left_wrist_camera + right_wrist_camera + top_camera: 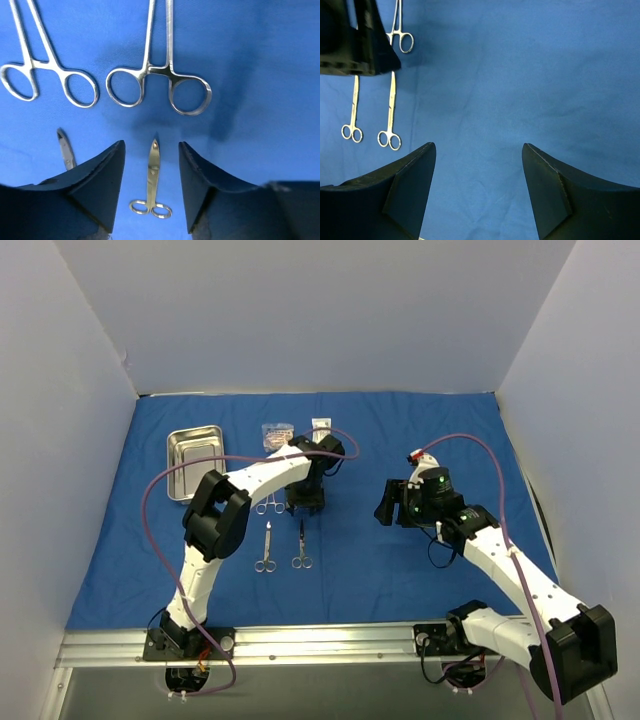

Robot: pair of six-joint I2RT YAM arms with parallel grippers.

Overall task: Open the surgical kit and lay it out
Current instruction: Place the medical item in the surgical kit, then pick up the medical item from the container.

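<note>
Your left fingers [102, 185] stand partly open and empty just above the small scissors [152, 175], which lie on the blue cloth [260, 75] with their long axis along the gap, it seems, while your right fingers [407, 190], also open and empty, hang well apart.

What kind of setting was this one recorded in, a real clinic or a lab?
Likely a lab robot cell, not a clinic: plain white panels box in the workspace, two arms are bolted to an aluminium rail, and surgical instruments lie on a blue cloth.
</note>
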